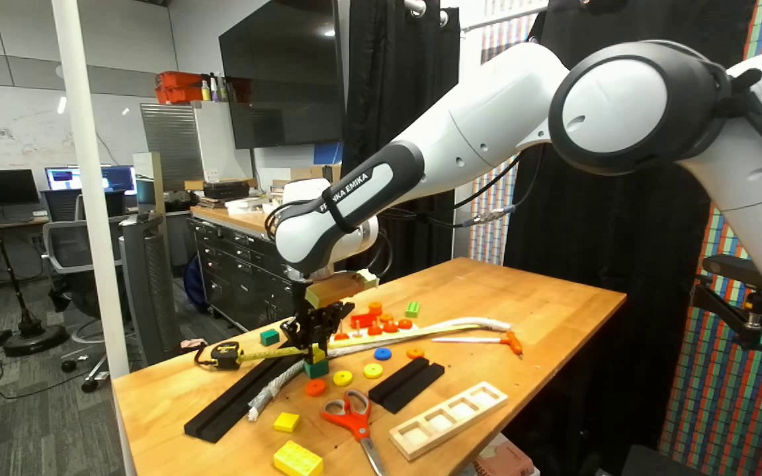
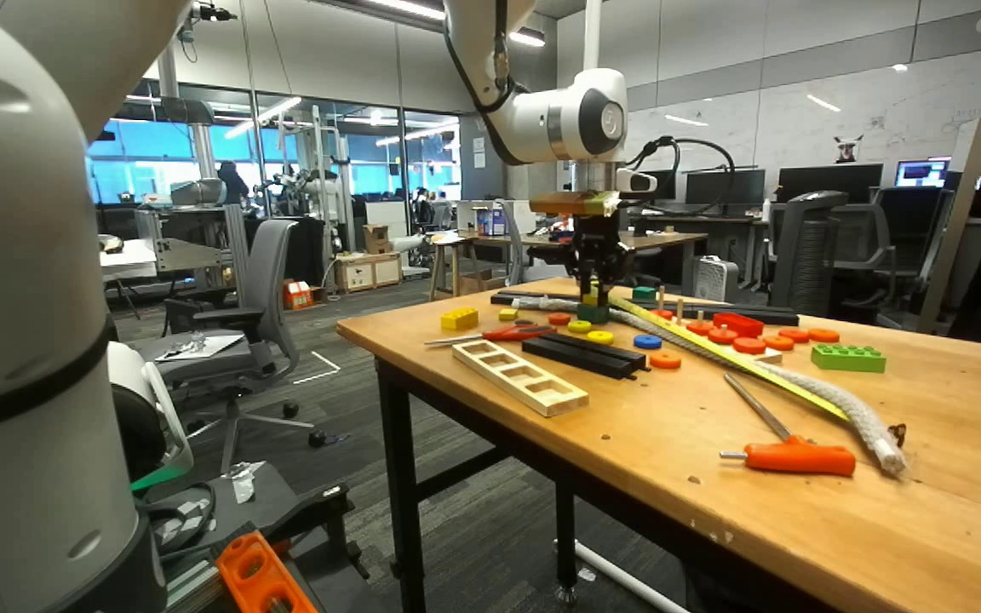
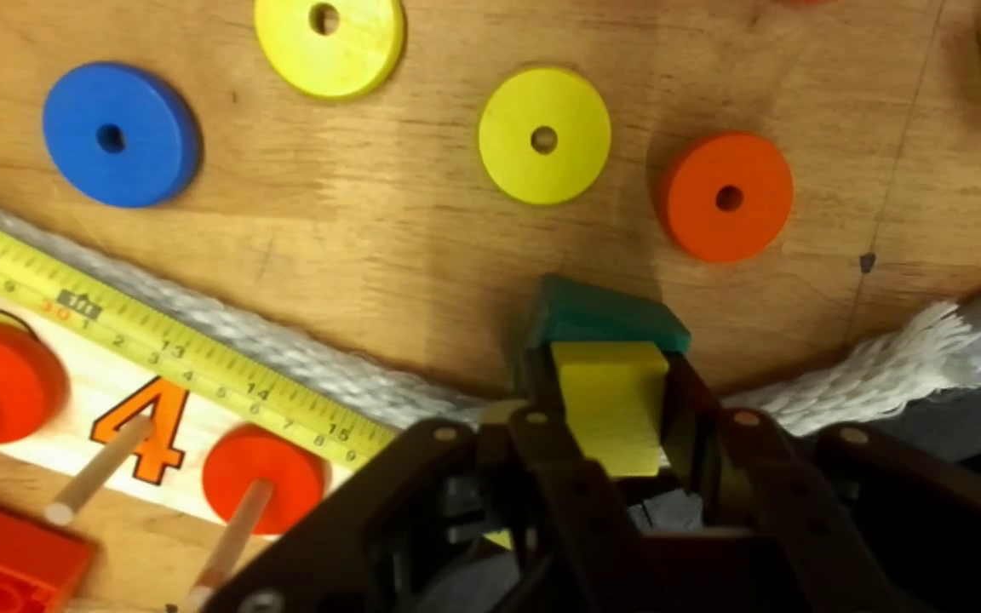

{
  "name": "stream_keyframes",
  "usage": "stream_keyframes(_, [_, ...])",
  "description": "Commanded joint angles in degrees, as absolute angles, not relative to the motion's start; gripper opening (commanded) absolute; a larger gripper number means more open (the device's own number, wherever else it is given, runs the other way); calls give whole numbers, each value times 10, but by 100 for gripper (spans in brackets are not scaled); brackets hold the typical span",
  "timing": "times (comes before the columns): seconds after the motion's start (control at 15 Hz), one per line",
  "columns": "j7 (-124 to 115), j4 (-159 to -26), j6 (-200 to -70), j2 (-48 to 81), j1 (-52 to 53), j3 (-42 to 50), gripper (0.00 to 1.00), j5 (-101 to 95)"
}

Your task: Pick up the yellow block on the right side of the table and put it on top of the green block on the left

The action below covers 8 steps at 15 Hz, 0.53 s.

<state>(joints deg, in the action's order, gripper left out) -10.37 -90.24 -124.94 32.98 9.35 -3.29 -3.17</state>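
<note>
Supervisor: State the step in hand and the tool condition.

Operator: I judge the step to be placement. My gripper (image 3: pixel 608 368) pinches the yellow block (image 3: pixel 614 409) between its fingers (image 3: pixel 688 400), over the dark green block (image 3: pixel 601 313). Location: left part of the wooden table (image 1: pixel 533 291) in an exterior view.

Supervisor: Is the block seated?

Operator: Not confirmed. The fingers crowd the joint, so I cannot tell whether the blocks touch or stand just apart. The dark green block looks skewed under the yellow one.

Supervisor: Next move?

Operator: Verify contact; if there is a gap, I lower gently. Then I spread the fingers evenly and retract straight up. Caution: sideways motion at release could drag the yellow block off.

Supervisor: Report legible markings.

Operator: FRANKA EMIKA, on the Panda arm (image 1: pixel 487 119). Numerals 13, 14 and 15, on the tape-measure blade (image 3: pixel 158 340). A large orange 4, on the pegboard (image 3: pixel 86 368) at left in the wrist view.
</note>
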Motion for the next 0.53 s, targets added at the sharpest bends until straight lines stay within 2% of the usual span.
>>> stream_keyframes(0.0, [-107,-880,-1230,341,92,-32,22,-20])
stream_keyframes(0.2, [-110,-878,-1222,343,92,-31,63,-18])
stream_keyframes(0.47, [-115,-878,-1212,345,91,-32,94,-15])
